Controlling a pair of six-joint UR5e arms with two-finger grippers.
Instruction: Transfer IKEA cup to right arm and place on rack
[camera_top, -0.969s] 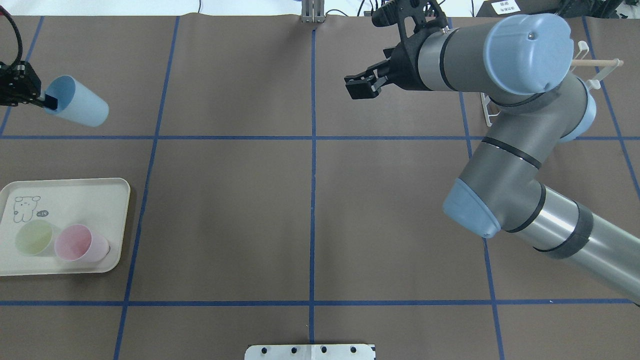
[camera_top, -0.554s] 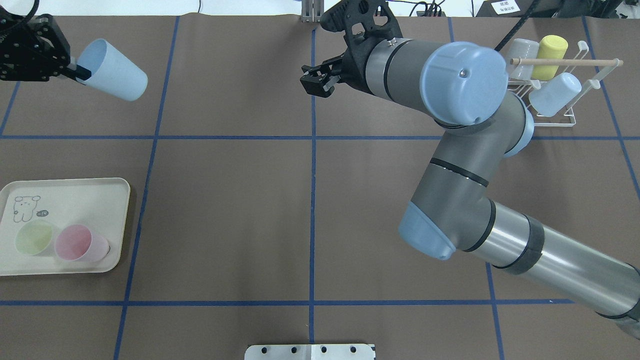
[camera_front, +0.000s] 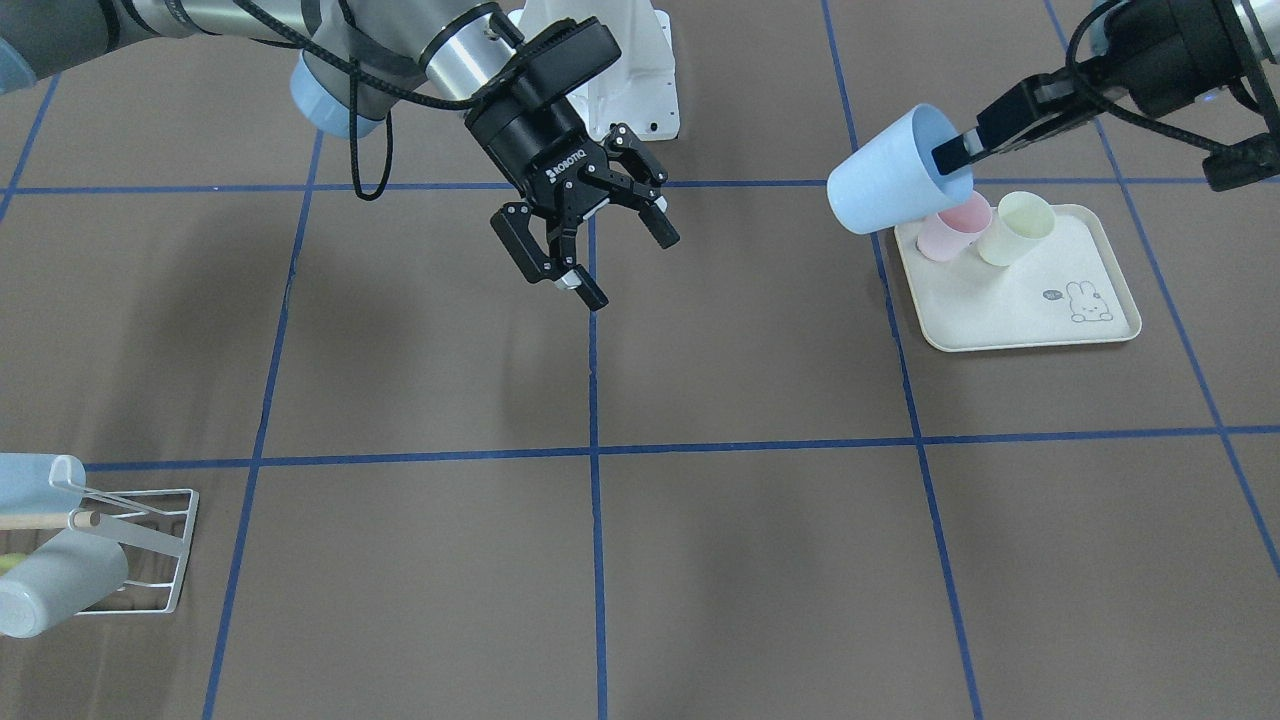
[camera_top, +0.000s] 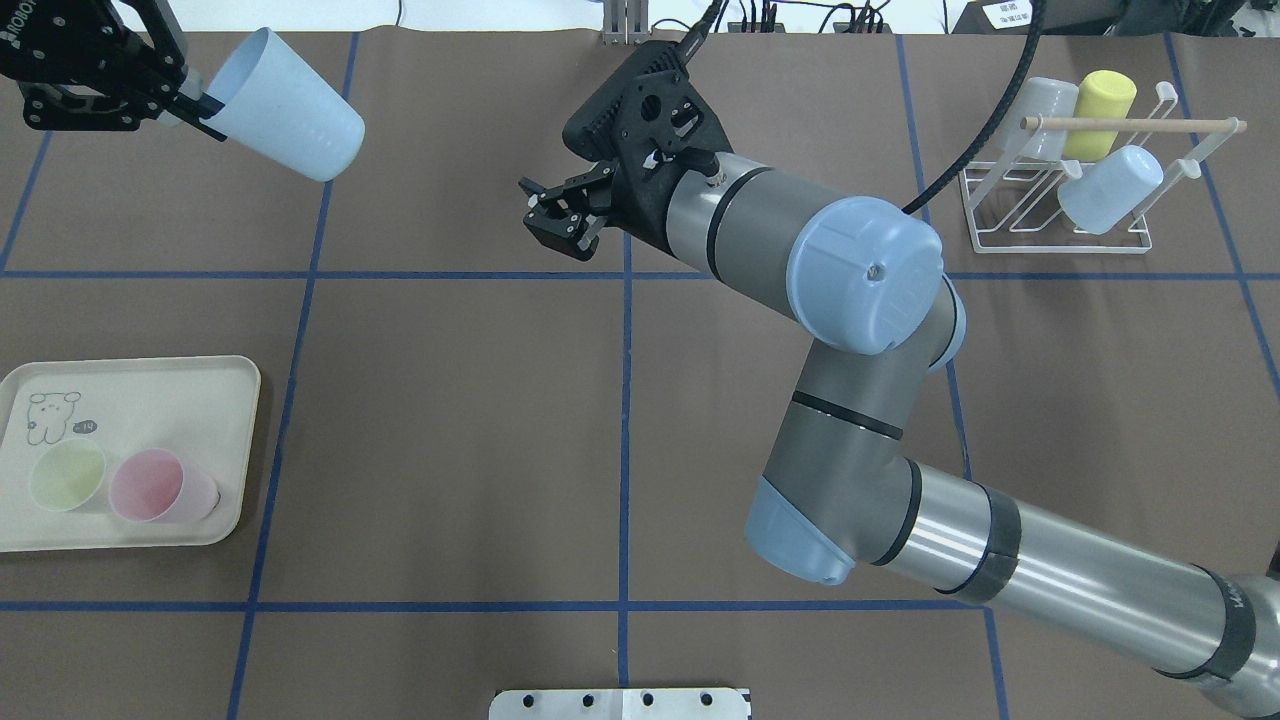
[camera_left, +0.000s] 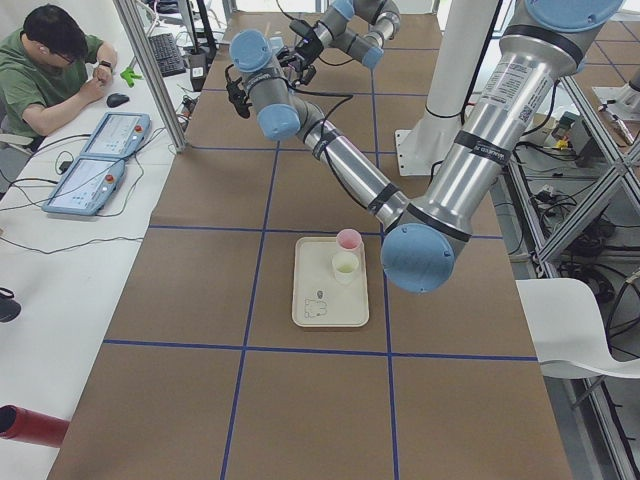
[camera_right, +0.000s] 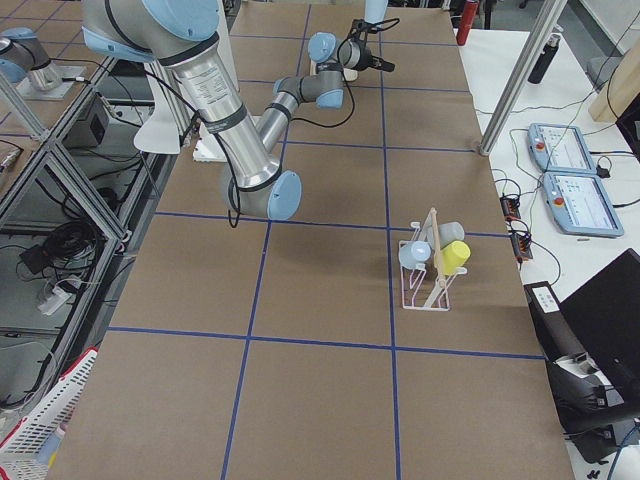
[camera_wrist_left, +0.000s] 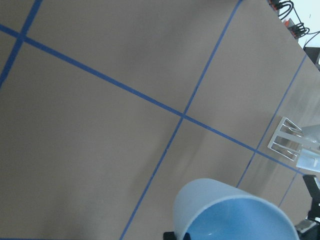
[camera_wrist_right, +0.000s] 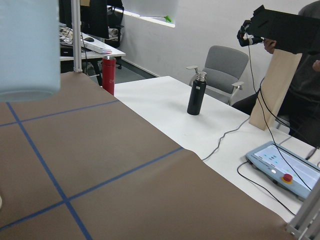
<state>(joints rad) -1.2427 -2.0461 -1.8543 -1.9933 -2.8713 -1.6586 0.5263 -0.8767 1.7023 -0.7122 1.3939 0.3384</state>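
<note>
Above table (camera_front: 400, 350), cup (camera_front: 880, 190) in left claw (camera_front: 957, 152), apparently rim-pinched; right claw (camera_front: 630, 268) apart

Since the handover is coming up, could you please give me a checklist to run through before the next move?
1. Left end effector shut on the rim of the blue cup: ok.
2. Blue cup held up off the table, tilted: ok.
3. Right end effector open and empty: ok.
4. Right end effector near enough to take the cup: not ok, a wide gap lies between them.
5. Rack has room for another cup: ok, its left wires are bare.
</note>
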